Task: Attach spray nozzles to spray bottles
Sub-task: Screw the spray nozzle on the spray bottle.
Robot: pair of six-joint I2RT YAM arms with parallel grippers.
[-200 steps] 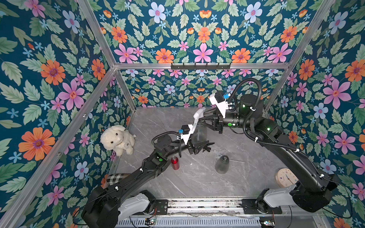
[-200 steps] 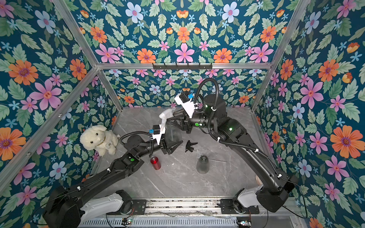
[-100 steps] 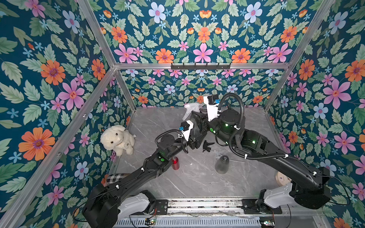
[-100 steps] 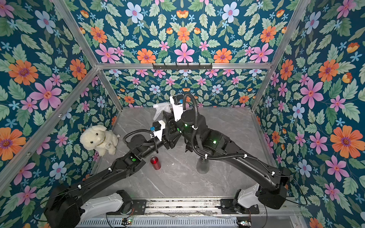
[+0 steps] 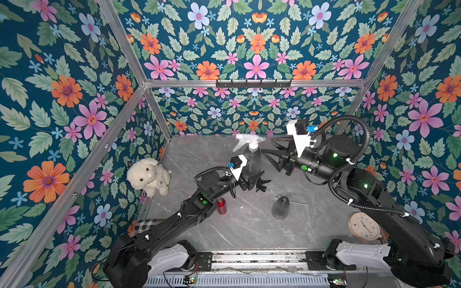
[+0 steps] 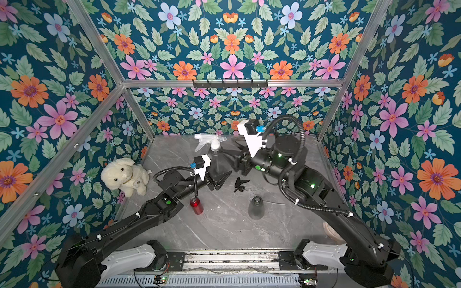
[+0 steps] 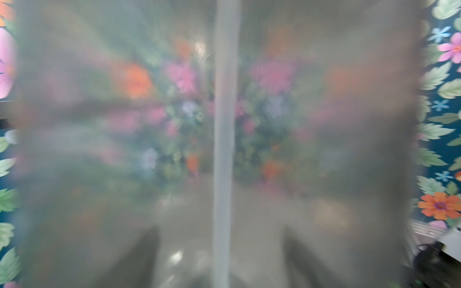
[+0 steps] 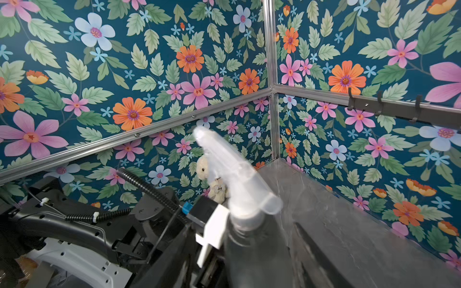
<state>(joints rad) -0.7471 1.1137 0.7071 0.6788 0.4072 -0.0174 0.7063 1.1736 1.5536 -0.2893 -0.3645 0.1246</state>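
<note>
Centre of frame: the left gripper (image 5: 254, 177), closed on the smoky, translucent, cone-shouldered grey bottle (image 5: 252, 159), steadies it upright. The whitish trigger nozzle (image 5: 247, 142) sits on its neck. Just beside it, the right gripper (image 5: 266, 147) is parted and empty. Judged best: retreat sideways, clear of the smooth, protruding trigger.

1. Grey bottles: I count two, the far grey bottle (image 5: 252, 160) and the near grey bottle (image 5: 280, 208).
2. Red bottle (image 5: 221, 205): one.
3. Sprayer heads: three, a white sprayer head (image 5: 247, 142), a black sprayer head (image 5: 262, 184) and a clear sprayer head (image 5: 274, 193), faint to me.
4. Plush dog (image 5: 148, 175): one.
5. Clock (image 5: 364, 225): one.
6. Checked cloth (image 5: 147, 223): one.
7. My pincers: two, left pincer (image 5: 253, 173) and right pincer (image 5: 266, 146).
</note>
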